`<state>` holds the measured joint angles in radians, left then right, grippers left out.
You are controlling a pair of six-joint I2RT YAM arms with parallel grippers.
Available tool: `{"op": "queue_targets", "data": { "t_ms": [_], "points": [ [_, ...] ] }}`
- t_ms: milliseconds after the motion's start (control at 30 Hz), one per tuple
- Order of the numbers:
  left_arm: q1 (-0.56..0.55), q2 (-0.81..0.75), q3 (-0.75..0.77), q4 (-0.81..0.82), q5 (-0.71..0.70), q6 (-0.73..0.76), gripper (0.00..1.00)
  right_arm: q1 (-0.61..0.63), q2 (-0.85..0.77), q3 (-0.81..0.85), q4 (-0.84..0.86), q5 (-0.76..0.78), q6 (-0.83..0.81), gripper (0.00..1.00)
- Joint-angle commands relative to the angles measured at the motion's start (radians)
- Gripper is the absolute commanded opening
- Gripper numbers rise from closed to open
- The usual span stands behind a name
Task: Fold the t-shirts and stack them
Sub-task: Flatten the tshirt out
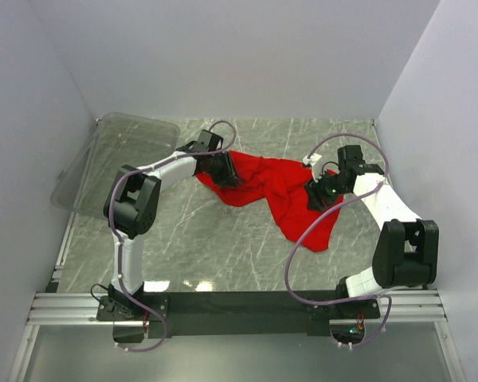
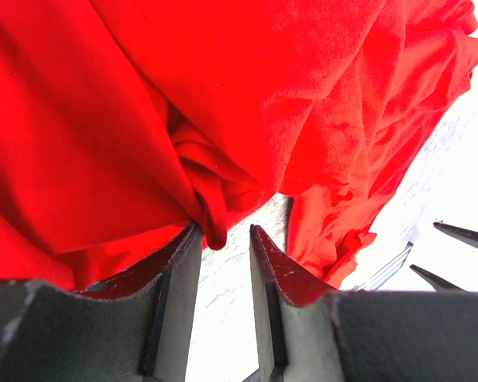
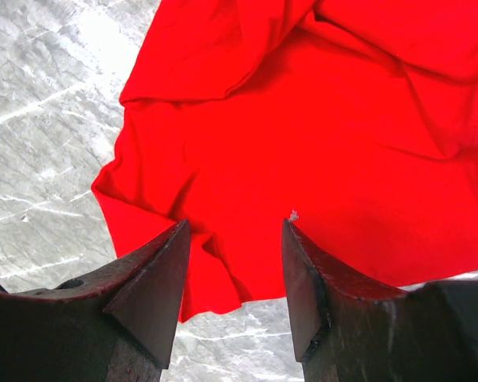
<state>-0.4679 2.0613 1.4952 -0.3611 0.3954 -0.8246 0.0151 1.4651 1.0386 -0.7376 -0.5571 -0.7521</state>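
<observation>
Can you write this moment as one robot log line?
shirt: crumpled on table | left claw: open, at a fold | right claw: open, over shirt

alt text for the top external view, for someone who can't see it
A crumpled red t-shirt lies in the middle of a grey marbled table, with the left gripper at its left edge and the right gripper at its right. A clear plastic bin sits at the far left corner, and white walls enclose the table.
</observation>
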Motion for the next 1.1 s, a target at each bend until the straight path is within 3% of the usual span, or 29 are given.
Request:
{"op": "queue_targets", "data": {
  "t_ms": [0,1067],
  "points": [
    [-0.002,-0.056,0.04,-0.006,0.019,0.016,0.36,-0.003,0.003,0.005,-0.005,-0.003,-0.001,0.57],
    [0.003,-0.02,0.076,-0.091,-0.029,0.07,0.33,-0.003,0.011,0.008,-0.003,-0.012,0.0,0.57]
  ]
}}
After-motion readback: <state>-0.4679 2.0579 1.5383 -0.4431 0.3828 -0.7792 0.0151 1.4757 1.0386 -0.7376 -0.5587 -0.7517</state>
